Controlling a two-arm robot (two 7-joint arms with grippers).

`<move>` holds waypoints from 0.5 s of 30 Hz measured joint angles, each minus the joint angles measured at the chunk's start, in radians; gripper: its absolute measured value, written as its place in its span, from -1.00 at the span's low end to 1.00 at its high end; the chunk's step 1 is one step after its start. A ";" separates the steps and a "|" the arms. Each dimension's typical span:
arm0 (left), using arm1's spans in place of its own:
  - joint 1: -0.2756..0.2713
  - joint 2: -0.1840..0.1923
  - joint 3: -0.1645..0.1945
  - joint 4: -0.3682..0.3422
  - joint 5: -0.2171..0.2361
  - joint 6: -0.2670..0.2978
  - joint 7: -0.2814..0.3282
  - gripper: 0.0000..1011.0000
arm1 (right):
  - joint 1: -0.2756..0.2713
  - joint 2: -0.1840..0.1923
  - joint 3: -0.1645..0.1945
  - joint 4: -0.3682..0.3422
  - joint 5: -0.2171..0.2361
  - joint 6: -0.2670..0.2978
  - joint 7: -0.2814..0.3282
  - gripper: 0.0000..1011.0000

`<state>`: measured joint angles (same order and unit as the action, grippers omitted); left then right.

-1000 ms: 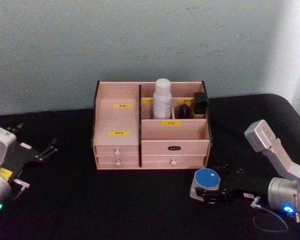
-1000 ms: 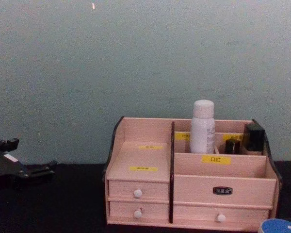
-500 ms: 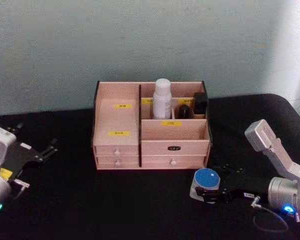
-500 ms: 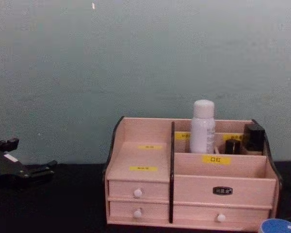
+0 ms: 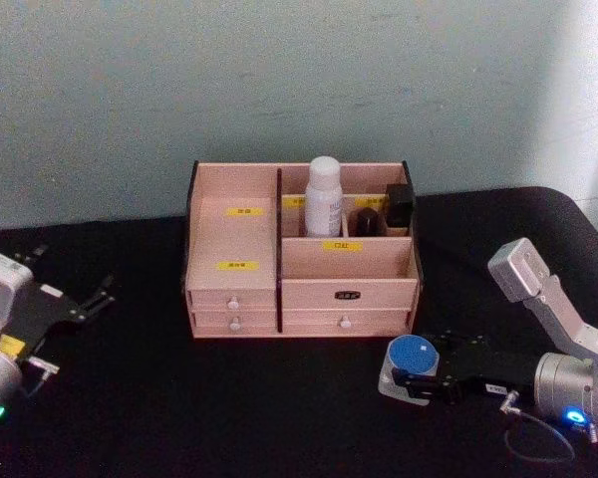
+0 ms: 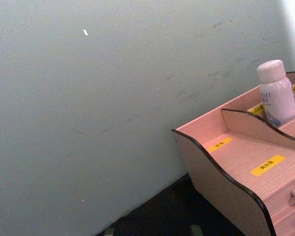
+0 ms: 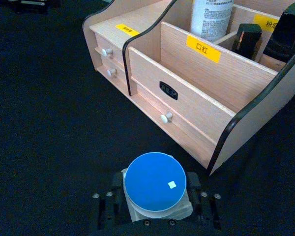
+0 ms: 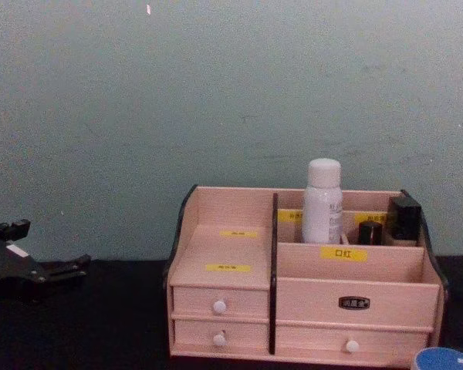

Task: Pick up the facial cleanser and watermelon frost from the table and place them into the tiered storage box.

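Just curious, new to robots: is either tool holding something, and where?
Right tool surrounds the blue-lidded jar at its white base; grip cannot be told. Left tool holds nothing.

Black table (image 5: 179, 418) against a teal wall (image 5: 279, 80), with a dark bottle (image 5: 365, 218) just left of a black container (image 5: 400, 204).

The storage box (image 7: 187, 105) carries a yellow label (image 7: 203, 48) reading "口红"; its other labels are too small to read.
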<state>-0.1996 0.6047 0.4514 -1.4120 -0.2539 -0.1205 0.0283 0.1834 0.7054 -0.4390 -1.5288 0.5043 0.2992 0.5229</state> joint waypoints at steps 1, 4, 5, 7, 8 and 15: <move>0.000 0.000 0.000 0.000 0.000 0.000 0.000 0.98 | 0.000 0.000 0.000 0.000 0.000 0.000 0.000 0.61; 0.000 0.000 0.000 0.000 0.000 0.000 0.000 0.98 | 0.000 0.000 0.000 0.000 0.000 0.000 0.000 0.45; 0.000 0.000 0.000 0.000 0.000 0.000 0.000 0.98 | 0.000 0.000 0.000 0.000 0.000 0.000 0.000 0.44; 0.000 0.000 0.000 0.000 0.000 0.000 0.000 0.98 | 0.000 0.000 0.000 0.000 0.000 -0.001 0.000 0.44; 0.000 0.000 0.000 0.000 0.000 0.000 0.000 0.98 | 0.000 0.000 0.000 0.000 0.000 -0.001 0.000 0.44; 0.000 0.000 0.000 0.000 0.000 0.000 0.000 0.98 | 0.000 0.000 0.000 0.000 0.000 -0.001 0.000 0.44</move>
<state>-0.1995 0.6047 0.4514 -1.4120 -0.2539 -0.1205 0.0283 0.1834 0.7054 -0.4390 -1.5288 0.5042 0.2985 0.5228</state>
